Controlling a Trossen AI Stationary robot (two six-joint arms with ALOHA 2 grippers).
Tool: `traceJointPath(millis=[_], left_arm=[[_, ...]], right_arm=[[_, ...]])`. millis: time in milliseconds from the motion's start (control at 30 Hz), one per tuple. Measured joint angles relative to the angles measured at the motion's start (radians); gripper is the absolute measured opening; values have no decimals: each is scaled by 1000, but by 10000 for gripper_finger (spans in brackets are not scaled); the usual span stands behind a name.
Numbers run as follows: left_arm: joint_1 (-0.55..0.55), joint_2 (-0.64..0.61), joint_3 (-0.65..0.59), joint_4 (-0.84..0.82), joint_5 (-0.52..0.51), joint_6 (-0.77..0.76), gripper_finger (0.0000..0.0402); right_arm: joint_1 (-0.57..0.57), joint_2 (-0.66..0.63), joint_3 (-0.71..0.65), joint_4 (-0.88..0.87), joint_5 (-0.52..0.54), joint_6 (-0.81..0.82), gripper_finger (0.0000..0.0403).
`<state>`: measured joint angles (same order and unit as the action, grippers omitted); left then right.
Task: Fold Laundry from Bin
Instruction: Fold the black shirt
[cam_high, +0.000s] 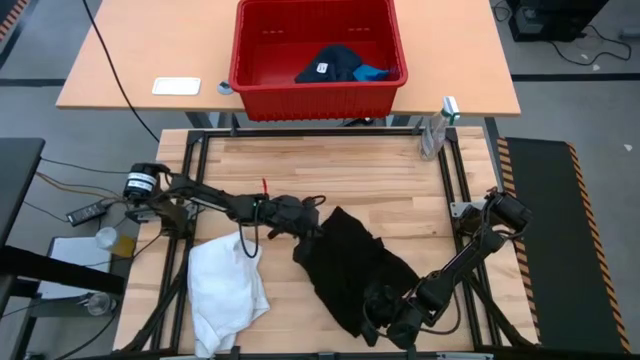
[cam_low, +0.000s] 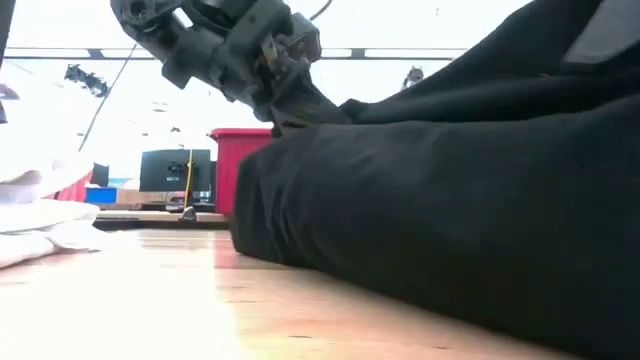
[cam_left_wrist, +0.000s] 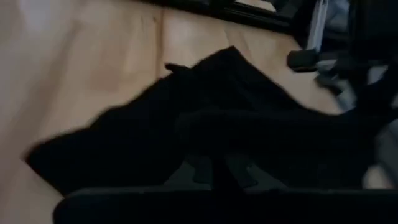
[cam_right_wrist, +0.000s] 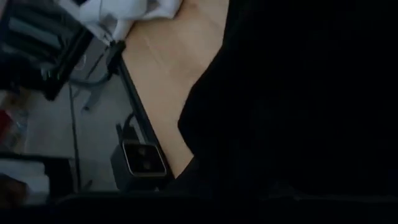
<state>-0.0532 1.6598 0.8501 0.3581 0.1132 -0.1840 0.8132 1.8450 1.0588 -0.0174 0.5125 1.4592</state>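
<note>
A black garment (cam_high: 352, 272) lies crumpled on the wooden table, right of centre. My left gripper (cam_high: 306, 230) is shut at its far left edge. My right gripper (cam_high: 388, 322) is shut at its near end, by the table's front edge. A white garment (cam_high: 226, 290) lies bunched on the near left of the table. The red bin (cam_high: 315, 95) stands on a second table beyond the far edge, holding a dark navy garment with a white tag (cam_high: 335, 62) and a small bright blue one (cam_high: 372, 72). My left gripper holds the black garment by its far left edge (cam_high: 314, 238), coming in from the table's left and slanting down. There the cloth (cam_low: 330, 118) is raised a little; the near end is raised too. My right gripper is shut on the garment's near end (cam_high: 378, 312). It reaches in from the table's right, slanting down. Cloth and the gripper itself hide the place of contact. Black cloth (cam_right_wrist: 298, 106) fills about the right half of its wrist view.
A clear spray bottle (cam_high: 436, 132) stands at the table's far right corner. A white flat object (cam_high: 176, 86) lies on the far table, left of the bin. Bare wood (cam_high: 330, 170) stretches across the far half of the work table.
</note>
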Motion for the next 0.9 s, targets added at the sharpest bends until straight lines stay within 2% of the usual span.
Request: traceJointPath(millis=[167, 300, 467, 567, 667, 767, 900], left_arm=[[-3, 88, 0, 75, -18, 155, 16], [-1, 147, 0, 183, -70, 152, 26], [10, 148, 0, 256, -179, 171, 35], [20, 149, 0, 268, -206, 198, 37], [26, 182, 1, 289, -205, 209, 53], [36, 195, -1, 273, -197, 130, 84], [50, 77, 3, 242, -130, 78, 114]], right_arm=[[-19, 0, 0, 42, -15, 40, 28], [-26, 0, 0, 44, -16, 57, 21], [-27, 0, 0, 45, 0, 92, 20], [-29, 0, 0, 54, -5, 112, 24], [-31, 0, 0, 67, -22, 112, 28], [-34, 0, 0, 73, -27, 121, 28], [-38, -12, 0, 79, -45, 183, 28]])
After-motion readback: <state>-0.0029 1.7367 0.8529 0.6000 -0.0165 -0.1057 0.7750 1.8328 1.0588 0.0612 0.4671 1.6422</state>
